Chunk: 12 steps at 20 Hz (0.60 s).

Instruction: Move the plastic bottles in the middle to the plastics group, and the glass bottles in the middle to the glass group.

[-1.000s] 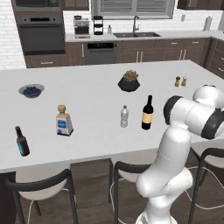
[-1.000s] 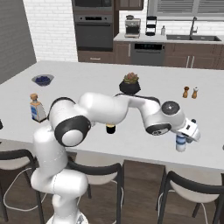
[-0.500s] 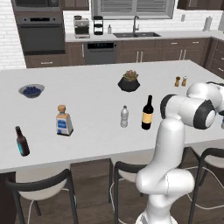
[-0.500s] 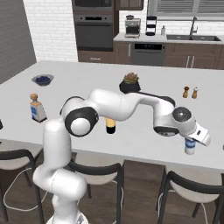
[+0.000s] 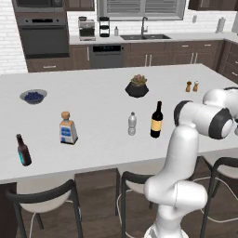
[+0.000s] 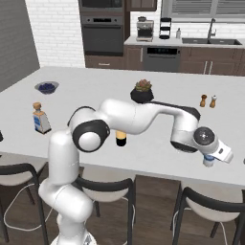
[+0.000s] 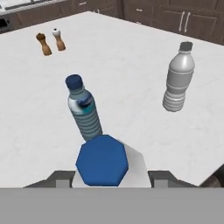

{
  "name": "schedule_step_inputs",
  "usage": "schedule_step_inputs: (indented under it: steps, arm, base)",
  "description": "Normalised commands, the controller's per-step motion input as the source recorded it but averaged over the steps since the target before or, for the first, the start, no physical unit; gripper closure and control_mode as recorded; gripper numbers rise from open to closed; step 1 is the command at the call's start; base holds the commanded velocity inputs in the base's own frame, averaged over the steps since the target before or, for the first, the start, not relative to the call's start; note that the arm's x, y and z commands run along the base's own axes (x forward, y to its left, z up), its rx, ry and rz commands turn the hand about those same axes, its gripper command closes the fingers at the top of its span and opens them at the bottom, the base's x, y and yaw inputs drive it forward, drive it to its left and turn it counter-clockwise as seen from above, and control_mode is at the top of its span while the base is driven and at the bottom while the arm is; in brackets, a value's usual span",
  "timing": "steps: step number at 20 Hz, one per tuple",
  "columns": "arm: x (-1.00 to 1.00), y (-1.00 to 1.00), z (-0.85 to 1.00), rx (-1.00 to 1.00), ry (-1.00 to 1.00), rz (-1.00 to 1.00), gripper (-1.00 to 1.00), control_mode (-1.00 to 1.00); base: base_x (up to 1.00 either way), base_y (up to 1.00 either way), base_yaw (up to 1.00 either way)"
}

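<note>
Low in the hand view, the jaws clamp a blue-capped bottle [image 7: 102, 161], beside the plastics group [image 7: 84, 107] for set-down.

Upright mid-counter: dark wine bottle [image 5: 157, 120] just beside small clear bottle [image 5: 132, 124]; leftward, squat corked bottle [image 5: 68, 128] and brown bottle [image 5: 23, 150] (near the edge).

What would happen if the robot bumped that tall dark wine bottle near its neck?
The wine bottle stands upright on a narrow base and is the tallest bottle there, so a high push would probably tip it. It looks like stiff glass, likely heavy for its size and breakable. Its round body might then roll across the smooth counter.
</note>
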Motion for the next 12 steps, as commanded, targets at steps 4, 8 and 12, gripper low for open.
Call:
schedule_step_inputs:
  steps: [4, 8, 12]
  arm:
    - [0.09, 0.00, 0.05, -0.06, 0.00, 0.00, 1.00, -1.00]
    - [0.13, 0.01, 0.00, -0.09, 0.05, 0.00, 1.00, -1.00]
    - [0.03, 0.01, 0.00, -0.02, 0.10, 0.04, 1.00, -1.00]
  base:
    - [0.00, 0.00, 0.00]
    - [0.00, 0.00, 0.00]
    - [0.00, 0.00, 0.00]
